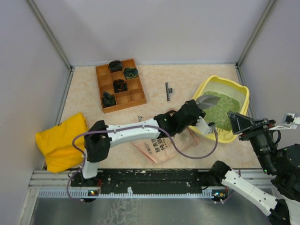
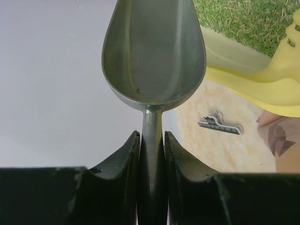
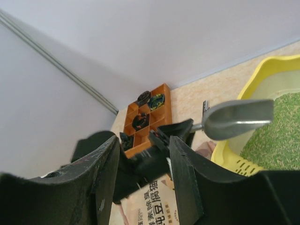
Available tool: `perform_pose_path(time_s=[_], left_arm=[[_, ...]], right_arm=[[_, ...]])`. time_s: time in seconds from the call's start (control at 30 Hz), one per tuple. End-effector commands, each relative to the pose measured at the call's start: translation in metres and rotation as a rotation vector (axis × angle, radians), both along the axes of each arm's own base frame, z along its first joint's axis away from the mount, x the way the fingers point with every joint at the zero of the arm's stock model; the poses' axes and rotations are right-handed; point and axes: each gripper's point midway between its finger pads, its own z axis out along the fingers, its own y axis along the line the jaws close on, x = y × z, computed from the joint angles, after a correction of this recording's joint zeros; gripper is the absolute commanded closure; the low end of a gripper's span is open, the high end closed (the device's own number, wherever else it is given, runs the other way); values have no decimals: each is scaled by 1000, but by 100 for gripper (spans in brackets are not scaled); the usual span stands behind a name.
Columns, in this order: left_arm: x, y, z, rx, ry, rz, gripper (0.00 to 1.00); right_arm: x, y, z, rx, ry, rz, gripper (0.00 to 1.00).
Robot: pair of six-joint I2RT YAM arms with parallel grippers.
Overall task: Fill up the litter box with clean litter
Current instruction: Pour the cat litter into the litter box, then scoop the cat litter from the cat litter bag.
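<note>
At the right rear of the table sits the yellow litter box [image 1: 224, 78], with its long side angled towards the right wall. Green granular litter [image 1: 225, 110] covers most of its floor, and the inner wall on the left side shows pale and bare.

The left arm reaches across the table from its base to the box's left edge. The left gripper [image 2: 151, 140] is clamped on the thin handle of a grey metal scoop [image 2: 154, 51], one finger pressed against each side. The scoop's bowl points away from the wrist, hangs over the left part of the box and is empty apart from a dark speck or two.

The right gripper [image 3: 144, 145] hovers just beside the box's near right corner. Its jaws stand apart and nothing is between them.

A pink printed pouch [image 1: 157, 147] lies flat on the table beneath the left forearm, near the box's near left corner. A small black clip [image 1: 168, 91] lies on the table to the left of the box. Further left at the rear is a brown wooden compartment tray [image 1: 104, 71], with dark objects in four of its cells. A yellow cloth bag [image 1: 61, 140] is slumped against the left wall, well apart from the box.
</note>
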Motion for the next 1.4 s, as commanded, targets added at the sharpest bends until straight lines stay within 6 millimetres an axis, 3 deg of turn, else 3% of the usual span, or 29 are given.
perform_pose_path(time_s=[0.0, 0.1, 0.23, 0.43, 0.53, 0.73, 1.0, 1.23, 1.37], left_arm=[[8, 29, 63, -338, 202, 66, 100], [11, 49, 66, -454, 368, 81, 100], [17, 91, 79, -639, 582, 115, 100], [18, 157, 65, -710, 686, 223, 100], [8, 191, 47, -688, 773, 350, 100], [-25, 246, 32, -645, 837, 487, 100], [-72, 322, 17, -499, 837, 621, 100], [-102, 360, 22, -434, 851, 677, 100], [-110, 371, 6, -362, 868, 710, 100]], right_arm=[[4, 6, -1, 8, 3, 5, 53], [7, 11, -7, -8, 18, 13, 52], [12, 23, -21, -46, 53, 41, 52], [20, 43, -50, -89, 118, 89, 51], [23, 57, -66, -118, 158, 127, 51], [30, 82, -102, -200, 229, 201, 51], [35, 103, -114, -274, 231, 279, 51], [37, 116, -120, -297, 241, 323, 51], [38, 121, -124, -304, 251, 338, 51]])
